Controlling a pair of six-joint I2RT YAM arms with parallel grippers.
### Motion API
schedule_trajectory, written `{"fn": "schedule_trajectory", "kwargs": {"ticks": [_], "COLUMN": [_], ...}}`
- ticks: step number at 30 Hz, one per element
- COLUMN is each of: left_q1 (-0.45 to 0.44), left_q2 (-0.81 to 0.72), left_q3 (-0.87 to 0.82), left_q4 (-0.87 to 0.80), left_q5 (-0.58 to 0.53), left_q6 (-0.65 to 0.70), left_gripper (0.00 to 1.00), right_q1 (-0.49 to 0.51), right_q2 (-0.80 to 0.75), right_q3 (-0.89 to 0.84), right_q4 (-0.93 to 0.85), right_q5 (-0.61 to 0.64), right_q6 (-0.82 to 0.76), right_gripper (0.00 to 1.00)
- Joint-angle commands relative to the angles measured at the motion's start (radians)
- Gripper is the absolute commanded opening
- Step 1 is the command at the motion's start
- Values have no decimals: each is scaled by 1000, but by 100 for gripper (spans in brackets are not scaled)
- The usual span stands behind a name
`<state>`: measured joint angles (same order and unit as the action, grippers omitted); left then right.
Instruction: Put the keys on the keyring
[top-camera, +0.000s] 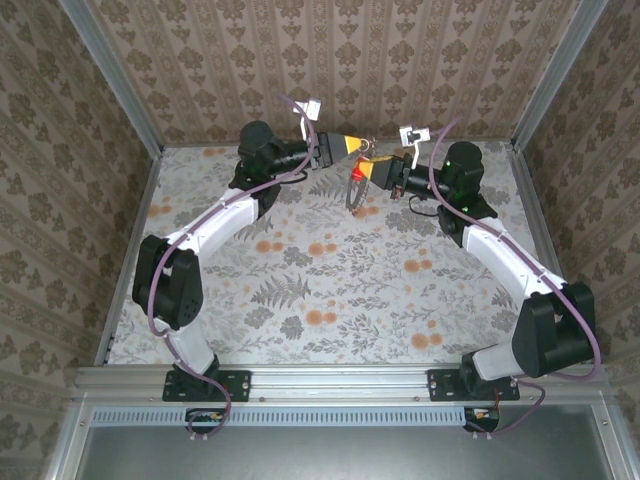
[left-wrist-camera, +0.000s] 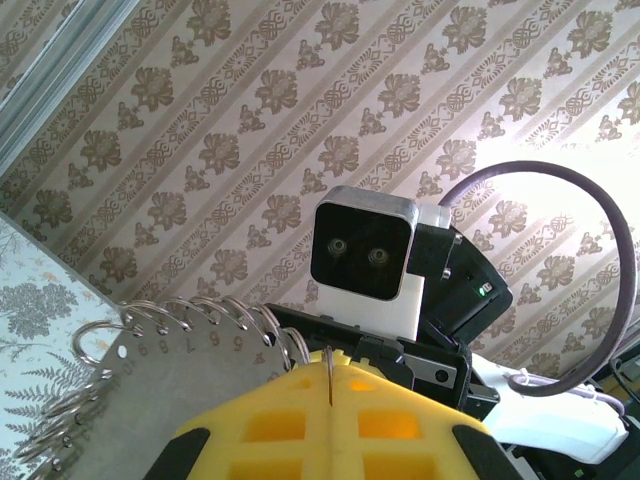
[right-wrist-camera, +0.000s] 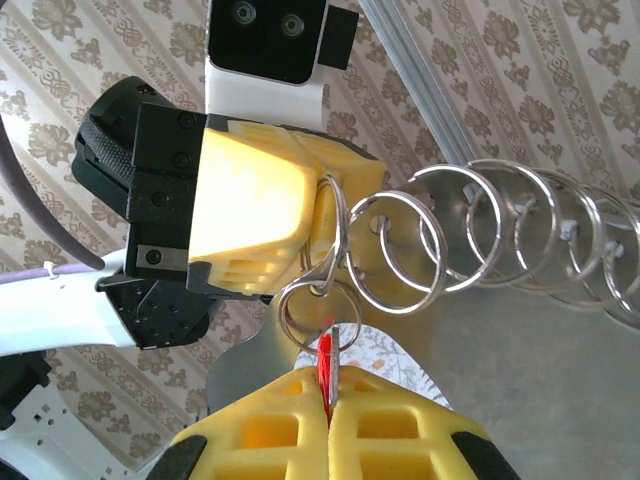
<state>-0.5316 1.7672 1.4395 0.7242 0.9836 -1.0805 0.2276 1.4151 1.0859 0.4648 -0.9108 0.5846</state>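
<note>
Here key (right-wrist-camera: 325, 362) points outward along right jaws.

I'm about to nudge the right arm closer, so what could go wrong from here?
The red key is pinched by a thin edge in the right gripper; a snag on the rings could pull it out. The left gripper holds the ring plate in the air by one end, so a push may twist it loose.

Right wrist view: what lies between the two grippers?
Seen there: small linked metal rings hang between left gripper and right gripper, which pinches the red key.
</note>
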Motion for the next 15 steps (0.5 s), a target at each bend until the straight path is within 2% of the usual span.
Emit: {"fn": "schedule_trajectory", "kwargs": {"ticks": [1,15], "left_q1": [13,16], "left_q2": [-14,2], "left_q3": [0,-1], "left_q4": [77,73], "left_q5": [1,16], "left_q6": [19,34], "left_gripper": [0,0], "right_q1": [-4,-27], "right_q2": [-51,-50], "right_q3": [33,105], "right_q4": [-98,-239], "right_q5": [1,-21], "right_q6": [-53,-123], "right_gripper": [0,0]}}
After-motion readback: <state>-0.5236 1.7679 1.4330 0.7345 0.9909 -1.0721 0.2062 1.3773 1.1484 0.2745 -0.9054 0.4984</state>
